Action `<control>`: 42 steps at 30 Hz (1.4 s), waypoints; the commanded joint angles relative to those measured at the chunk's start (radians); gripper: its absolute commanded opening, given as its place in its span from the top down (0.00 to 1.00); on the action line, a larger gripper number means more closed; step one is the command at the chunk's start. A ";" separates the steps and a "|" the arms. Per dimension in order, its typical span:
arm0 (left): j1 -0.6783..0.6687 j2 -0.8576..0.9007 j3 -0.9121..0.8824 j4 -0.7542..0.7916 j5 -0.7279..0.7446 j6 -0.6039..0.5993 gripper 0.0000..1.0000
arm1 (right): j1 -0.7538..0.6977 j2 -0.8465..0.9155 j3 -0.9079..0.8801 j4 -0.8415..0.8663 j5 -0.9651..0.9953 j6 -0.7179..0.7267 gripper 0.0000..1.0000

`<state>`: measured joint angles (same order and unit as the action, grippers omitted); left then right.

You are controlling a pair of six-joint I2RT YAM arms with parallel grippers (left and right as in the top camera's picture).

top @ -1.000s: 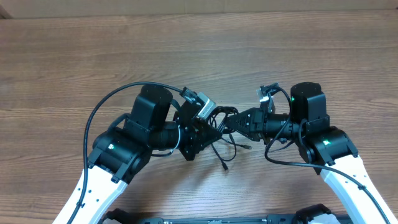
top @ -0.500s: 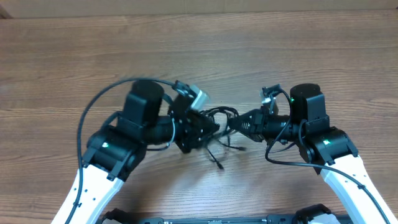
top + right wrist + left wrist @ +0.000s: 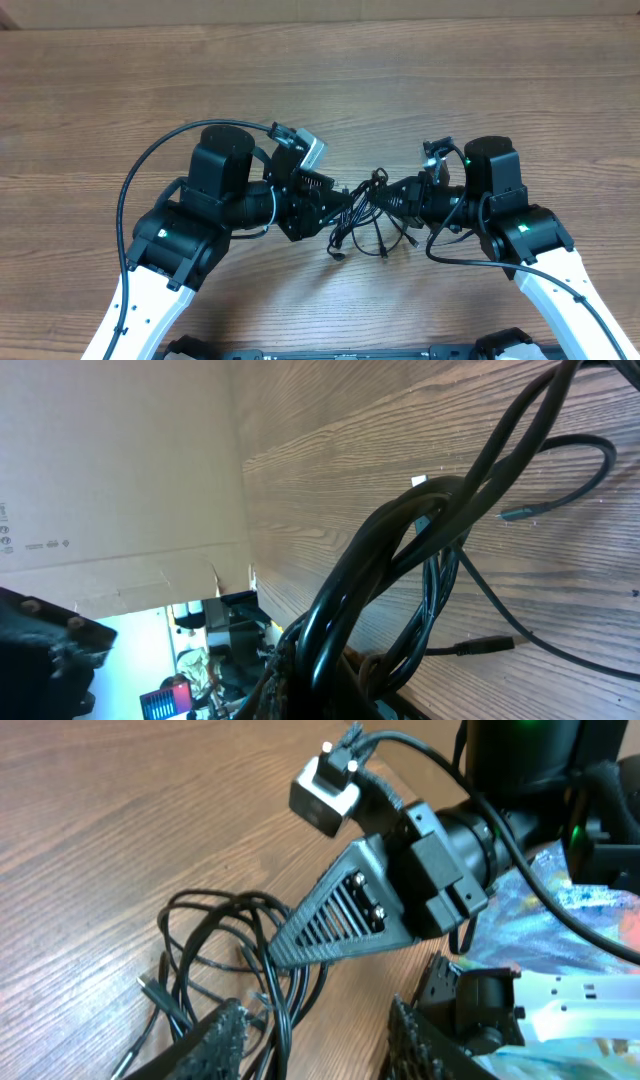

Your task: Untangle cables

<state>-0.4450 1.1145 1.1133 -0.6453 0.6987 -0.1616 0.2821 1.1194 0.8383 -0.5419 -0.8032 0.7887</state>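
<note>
Cables (image 3: 362, 215) are over the middle of the table (image 3: 320, 80), in the gap between the two arms. They form a loose black tangle, loops spilling toward the robot side, with a few plug ends (image 3: 338, 257) hanging above the wood. Right gripper (image 3: 380, 196) is pressed together on the bundle. In the left wrist view its ribbed triangular fingers (image 3: 335, 920) come to a point right where several strands cross. The right wrist view shows a thick twist of cords running straight out of its grip, thinner loops and two plugs hanging above the table beyond. Left gripper (image 3: 338, 205) is spread — its two textured pads (image 3: 225, 1040) stand apart at the bottom of its own view. A couple of strands lie between them, just beside the left pad, not pinched. The two gripper tips are near each other over the tangle, one on each side; can't tell from overhead whether they touch. Knot is not resolved in any view — strands overlap at the right gripper's tip, too dense to count. A small grey camera (image 3: 325, 792) sits on top of the right gripper.
</note>
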 commanded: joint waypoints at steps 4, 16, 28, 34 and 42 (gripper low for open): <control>0.001 0.029 0.021 -0.106 -0.104 -0.001 0.60 | -0.002 -0.006 -0.001 0.010 0.003 -0.011 0.94; -0.010 0.185 0.022 -0.083 0.003 -0.011 0.71 | -0.002 -0.006 -0.001 0.015 0.018 -0.039 0.94; -0.076 0.206 0.022 -0.003 0.053 -0.004 0.61 | -0.002 -0.006 -0.001 0.017 0.044 -0.043 0.94; -0.100 0.206 0.021 -0.018 -0.072 0.008 0.62 | -0.002 -0.006 -0.001 0.020 0.039 -0.042 0.94; -0.100 0.206 0.021 -0.031 -0.156 0.008 0.51 | -0.002 -0.006 -0.001 0.050 -0.022 -0.038 0.94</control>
<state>-0.5373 1.3178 1.1152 -0.6819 0.5919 -0.1619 0.2821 1.1194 0.8379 -0.5087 -0.7830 0.7586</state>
